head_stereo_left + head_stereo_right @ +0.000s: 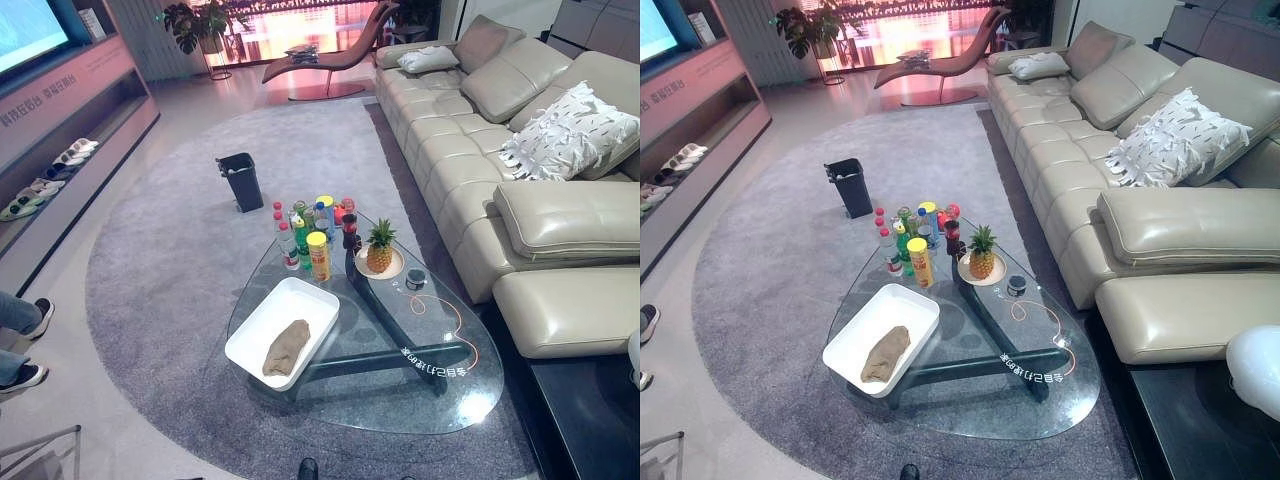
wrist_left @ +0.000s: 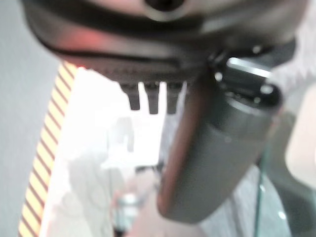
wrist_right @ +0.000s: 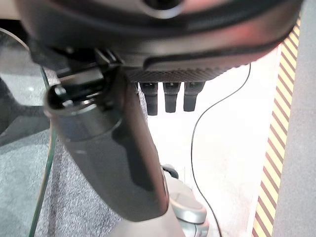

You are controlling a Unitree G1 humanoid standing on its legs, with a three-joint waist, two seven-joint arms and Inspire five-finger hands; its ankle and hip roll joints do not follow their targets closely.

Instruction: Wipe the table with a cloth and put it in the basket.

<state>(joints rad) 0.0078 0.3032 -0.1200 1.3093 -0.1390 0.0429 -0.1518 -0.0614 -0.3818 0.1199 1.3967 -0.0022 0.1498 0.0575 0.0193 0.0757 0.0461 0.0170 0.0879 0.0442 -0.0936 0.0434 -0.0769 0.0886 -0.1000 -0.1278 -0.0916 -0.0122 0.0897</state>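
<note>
Both hands hang off the table, left hand (image 2: 163, 59) and right hand (image 3: 168, 54), fingers straight and slightly apart, holding nothing. Well beyond them, the brown cloth (image 1: 287, 346) lies in the white basket (image 1: 252, 335) on the glass table (image 1: 440, 400); farther on, bottles (image 1: 300, 235), then a pineapple (image 1: 379, 248) on its plate (image 1: 395, 270).

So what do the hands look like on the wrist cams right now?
Left hand: dark bulk, a fat dark cylindrical thumb, short dark fingers in a row beside it. Right hand looks the same: dark body, ribbed strip above the fingers, a glossy dark-grey thumb.
</note>
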